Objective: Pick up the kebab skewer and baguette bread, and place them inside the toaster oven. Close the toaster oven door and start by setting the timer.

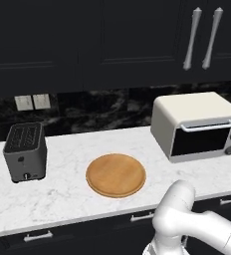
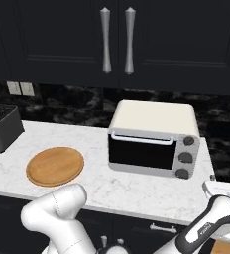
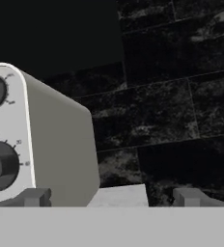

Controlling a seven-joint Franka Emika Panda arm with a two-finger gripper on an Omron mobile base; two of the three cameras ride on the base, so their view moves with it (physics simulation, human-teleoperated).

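Cream-white toaster oven (image 1: pixel 194 124), white-veined marble counter (image 1: pixel 67 191), golden-brown wooden plate (image 1: pixel 116 175).

On the counter (image 1: pixel 62 199), the wooden plate (image 1: pixel 116 175) lies between the slot toaster (image 1: pixel 25 151) and the toaster oven (image 1: pixel 197 125)

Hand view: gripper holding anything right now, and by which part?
Nothing is held. The gripper is open, fingertips spread wide with only counter, backsplash and part of the toaster oven's side between them. It sits just off the toaster oven's knob-side corner, touching nothing.
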